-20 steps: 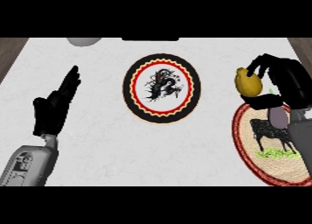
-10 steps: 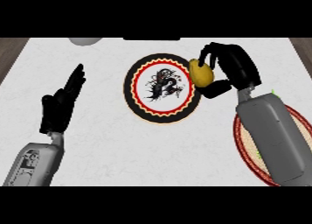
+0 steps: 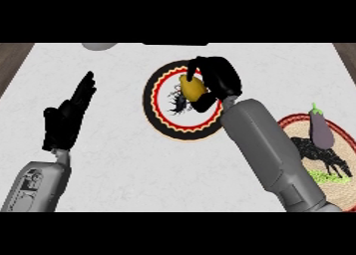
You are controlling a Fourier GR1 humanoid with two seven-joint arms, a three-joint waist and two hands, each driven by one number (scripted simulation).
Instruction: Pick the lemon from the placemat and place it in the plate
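My right hand [image 3: 217, 82], fingers curled around the lemon [image 3: 192, 85], holds it over the plate [image 3: 160, 107]. Releasing off-centre, I risk it rolling over the rim onto the counter.

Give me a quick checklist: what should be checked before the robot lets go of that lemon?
1. Lemon held by right hand: ok, fingers curl round it.
2. Lemon over the plate: ok.
3. Lemon touching the plate: cannot tell.
4. Left hand out of the way: ok, resting open at the view's left.
5. Eggplant undisturbed on the placemat: ok.
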